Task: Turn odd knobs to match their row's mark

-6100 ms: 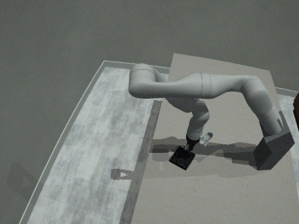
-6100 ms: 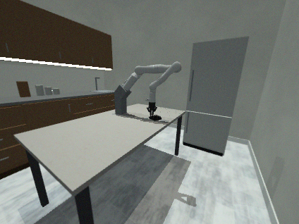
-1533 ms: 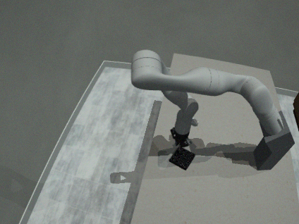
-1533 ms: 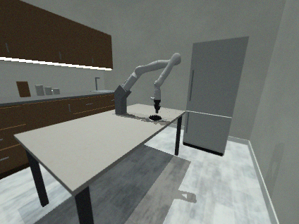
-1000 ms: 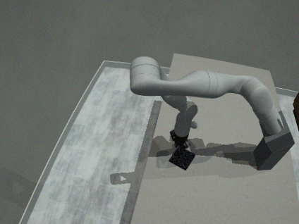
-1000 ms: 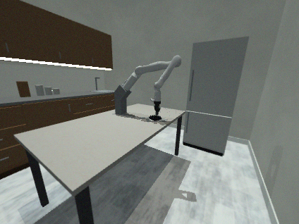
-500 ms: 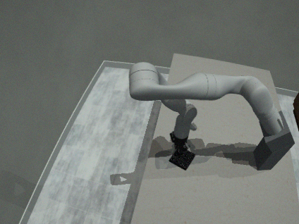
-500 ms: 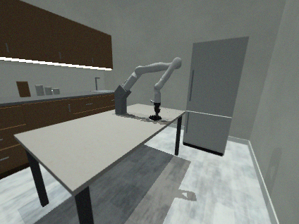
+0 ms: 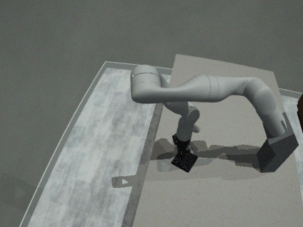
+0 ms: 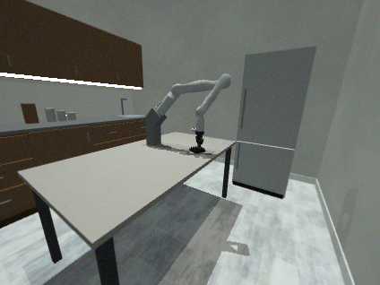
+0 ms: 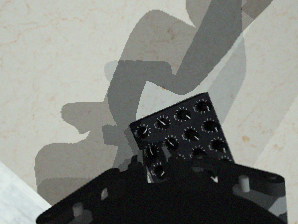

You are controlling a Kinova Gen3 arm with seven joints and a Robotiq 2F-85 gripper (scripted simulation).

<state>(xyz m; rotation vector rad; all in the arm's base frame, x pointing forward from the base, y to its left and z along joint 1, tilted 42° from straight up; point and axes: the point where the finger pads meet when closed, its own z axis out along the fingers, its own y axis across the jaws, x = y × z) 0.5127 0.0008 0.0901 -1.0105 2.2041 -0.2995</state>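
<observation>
The black knob box [image 9: 184, 161] [image 10: 196, 151] [image 11: 185, 125] stands on the beige table [image 9: 221, 193] [image 10: 112, 179] near its far edge. Its knobs with white lines show in the wrist view; the near rows are hidden behind my fingers. My gripper [image 9: 182, 153] [image 10: 197, 144] [image 11: 152, 156] points straight down, just above the near part of the box. Its fingers stand a narrow gap apart with nothing between them. I cannot tell which knob lies under them.
The arm's grey pedestal [image 9: 276, 150] [image 10: 154, 127] stands on the table beside the box. The table edge [image 9: 150, 143] runs close to the box, with tiled floor [image 9: 89, 150] below. A grey fridge [image 10: 269, 121] and brown cabinets [image 10: 67, 49] stand beyond.
</observation>
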